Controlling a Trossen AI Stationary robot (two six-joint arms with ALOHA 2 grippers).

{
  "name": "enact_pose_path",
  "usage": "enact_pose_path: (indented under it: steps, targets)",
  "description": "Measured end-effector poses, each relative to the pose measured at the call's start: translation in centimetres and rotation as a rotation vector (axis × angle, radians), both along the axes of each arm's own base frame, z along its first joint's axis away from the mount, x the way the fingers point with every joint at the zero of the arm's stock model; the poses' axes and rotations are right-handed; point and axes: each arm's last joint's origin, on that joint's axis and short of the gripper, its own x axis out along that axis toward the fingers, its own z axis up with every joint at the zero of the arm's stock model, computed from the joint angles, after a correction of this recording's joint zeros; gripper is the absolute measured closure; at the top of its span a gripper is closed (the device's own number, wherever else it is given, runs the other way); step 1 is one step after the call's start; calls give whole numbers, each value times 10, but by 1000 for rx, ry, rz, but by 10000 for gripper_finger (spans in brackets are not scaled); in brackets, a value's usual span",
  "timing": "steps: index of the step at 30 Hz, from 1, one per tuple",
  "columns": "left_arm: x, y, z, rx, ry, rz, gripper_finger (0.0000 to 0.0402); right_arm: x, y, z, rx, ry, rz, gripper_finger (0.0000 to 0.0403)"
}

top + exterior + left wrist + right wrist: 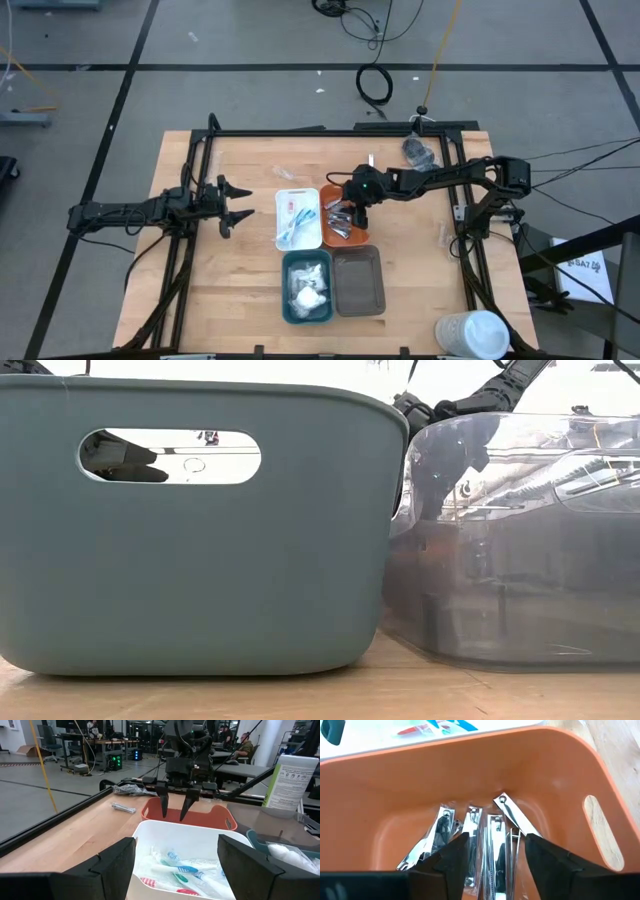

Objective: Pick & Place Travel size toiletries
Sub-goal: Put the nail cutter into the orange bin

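Right claw (pixel 492 851) open over silver clippers (pixel 470 832)

At the lower centre, a white rounded plastic tray (pixel 200 837) holds clear-wrapped pink and blue sticks (pixel 182 872). Behind it, the right gripper (pixel 174 808) hangs with fingers parted over an orange plastic tray (pixel 220 816).

Four trays sit in a block on the table (pixel 230 290): one white tray (pixel 297 219), one orange tray (pixel 330 190), one teal tray (pixel 306 286), one grey tray (pixel 358 281). One big white cup (pixel 472 333) lies apart. Several silver nail clippers (pixel 492 840) show in the orange one.
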Motion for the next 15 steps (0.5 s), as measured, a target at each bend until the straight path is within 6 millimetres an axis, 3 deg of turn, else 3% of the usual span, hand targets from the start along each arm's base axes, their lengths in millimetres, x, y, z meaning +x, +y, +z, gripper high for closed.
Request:
enact_pose_path:
  steps: [4,10,15]
  targets:
    - [0,0,0,0,0,0,128,-3,1,10,-11,-31,3,208]
    - [0,0,0,0,0,0,128,-17,2,50,-47,-153,-7,206]
    - [0,0,0,0,0,0,128,-38,-6,74,-177,-178,-163,210]
